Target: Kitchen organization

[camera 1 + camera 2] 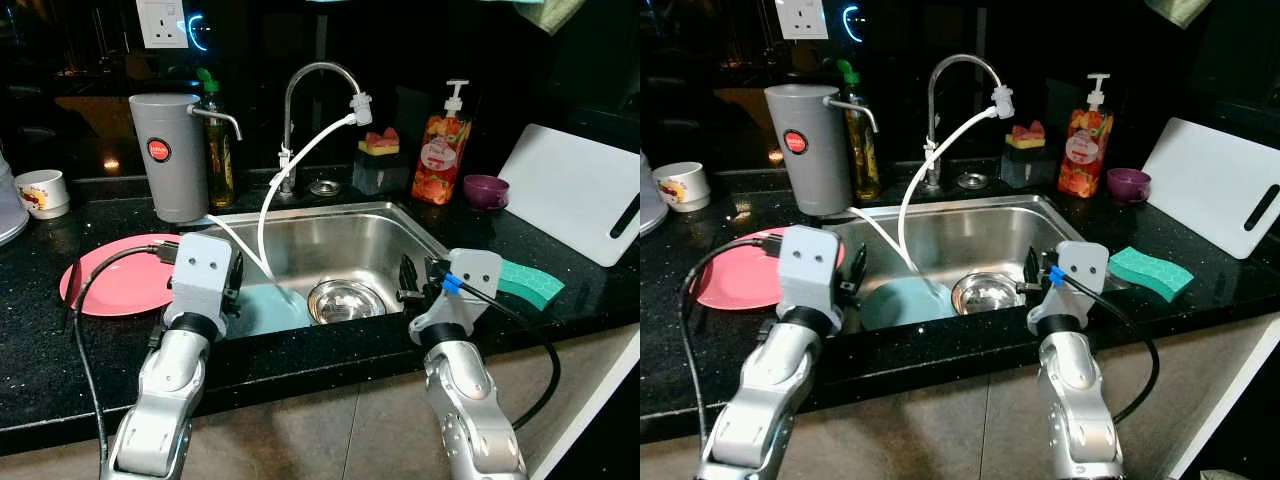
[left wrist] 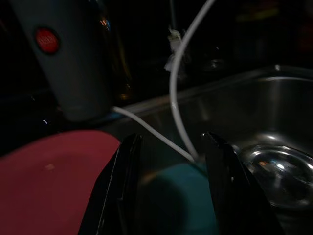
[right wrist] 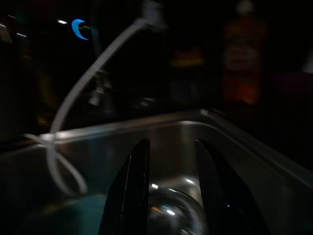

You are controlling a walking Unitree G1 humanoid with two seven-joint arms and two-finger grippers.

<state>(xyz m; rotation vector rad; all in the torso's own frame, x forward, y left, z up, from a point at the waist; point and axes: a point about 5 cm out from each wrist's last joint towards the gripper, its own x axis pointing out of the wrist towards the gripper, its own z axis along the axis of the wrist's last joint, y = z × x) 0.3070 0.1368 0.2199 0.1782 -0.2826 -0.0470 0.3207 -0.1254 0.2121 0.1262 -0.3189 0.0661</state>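
Note:
A steel sink (image 1: 420,228) is set into the black counter before me. In it lie a teal plate (image 1: 262,312) and a round steel bowl (image 1: 345,300). A pink plate (image 1: 120,278) rests on the counter left of the sink. My left gripper (image 1: 235,287) hovers at the sink's front left corner, between the pink plate and the teal plate; in the left wrist view it (image 2: 168,196) is open with nothing held. My right gripper (image 1: 408,280) is open over the sink's front right edge, and the wrist view (image 3: 171,196) looks at the steel bowl (image 3: 171,210).
A white hose (image 1: 268,205) runs from the faucet (image 1: 320,75) down into the sink. A grey water filter (image 1: 172,150) stands behind the pink plate. A green sponge (image 1: 530,283), white cutting board (image 1: 580,190), soap bottle (image 1: 443,150) and purple bowl (image 1: 485,190) are on the right.

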